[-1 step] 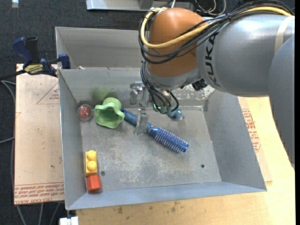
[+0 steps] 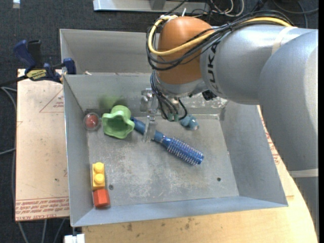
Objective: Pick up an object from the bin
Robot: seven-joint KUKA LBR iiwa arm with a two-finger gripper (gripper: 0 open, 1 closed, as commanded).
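The gripper (image 2: 150,123) hangs low in the back half of the grey bin (image 2: 152,182), under the arm's orange cover. Whether its jaws are spread or pressed together cannot be told, as they are thin and partly hidden.

Right at the jaws lies the handle end of one blue hairbrush (image 2: 179,150). Its bristled head runs away from them toward the front right of the view. It cannot be told whether the handle is gripped.

Just beside the jaws, on the view's left, sits one green cup-like toy with a wavy rim (image 2: 117,123), touching or nearly touching the brush handle. Near the jaws on the other side lies one small blue-green piece (image 2: 190,122), too small to name.

Farther left, past the green toy, rests one red ball (image 2: 91,120) by the bin's left wall. Well apart from the jaws, in the front left corner, lie one yellow studded brick (image 2: 98,174) and one orange block (image 2: 102,198), end to end.
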